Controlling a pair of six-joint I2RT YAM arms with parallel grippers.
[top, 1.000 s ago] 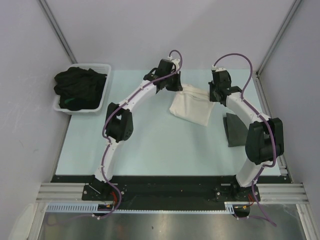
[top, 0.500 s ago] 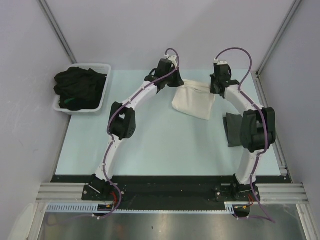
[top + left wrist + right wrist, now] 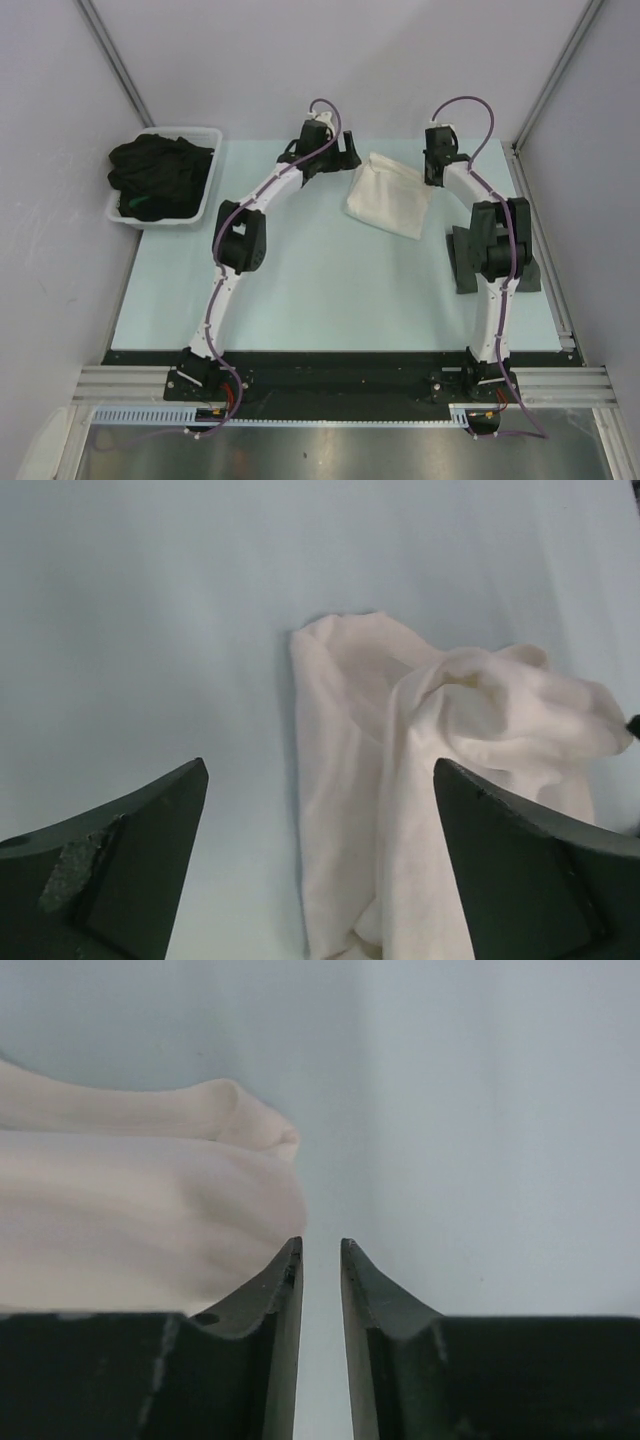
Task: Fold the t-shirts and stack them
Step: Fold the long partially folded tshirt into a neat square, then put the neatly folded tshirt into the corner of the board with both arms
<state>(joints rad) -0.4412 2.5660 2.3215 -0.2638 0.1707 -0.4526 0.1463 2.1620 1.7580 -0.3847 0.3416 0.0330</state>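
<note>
The pale green tabletop [image 3: 330,290] is carrying everything. At its far left corner a white plastic tub [image 3: 160,222] is sitting with black t-shirts [image 3: 160,175] heaped inside it. Far of centre, between the two wrists, the cream-white t-shirt [image 3: 392,195] is lying folded into a rough rectangle, its near edge slanting; in the left wrist view its top layer is bunching into soft ridges. Near the right edge a dark grey t-shirt [image 3: 463,272] is lying flat, partly hidden under the right arm's elbow.

The left end effector [image 3: 320,780] is hovering just beside the cream shirt's far left corner with its jaws spread wide and nothing between them. The right end effector [image 3: 321,1245] is sitting low at the shirt's far right corner, its jaws standing only a narrow slit apart, showing bare tabletop in the gap and gripping no cloth.
</note>
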